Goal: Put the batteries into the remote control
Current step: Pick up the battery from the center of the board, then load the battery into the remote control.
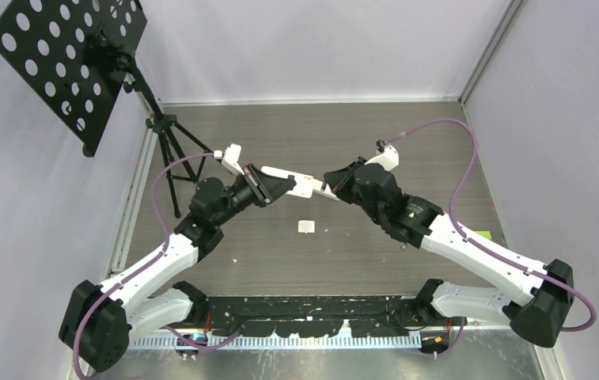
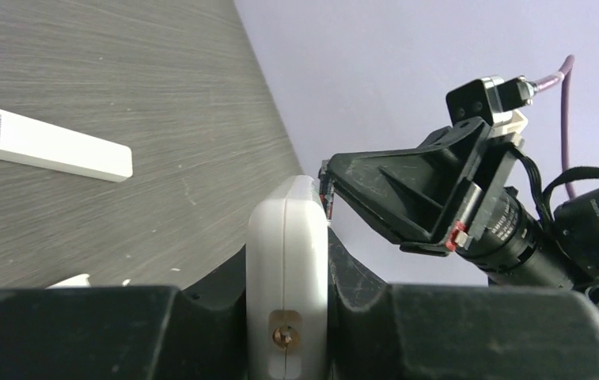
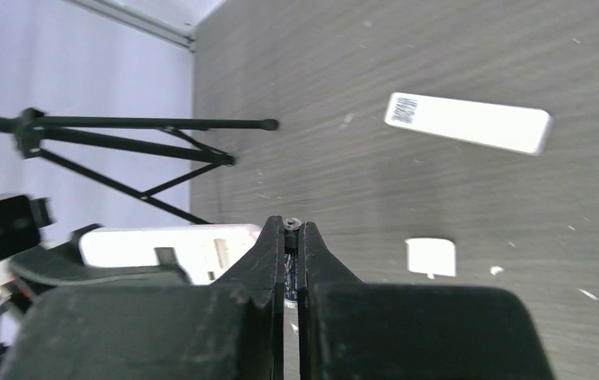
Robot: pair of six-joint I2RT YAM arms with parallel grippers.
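Aloft, left gripper [image 2: 288,269] clamps remote [image 2: 288,226]; right gripper [image 3: 291,234] pinches 1 battery [image 3: 291,223].

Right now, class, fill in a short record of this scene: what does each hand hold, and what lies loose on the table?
left hand: closed on the white remote control, held above the table
right hand: shut on a small dark battery, tip close to the remote control's end
loose on table: white bar with a QR label; small white square piece
far left corner: music stand on a tripod
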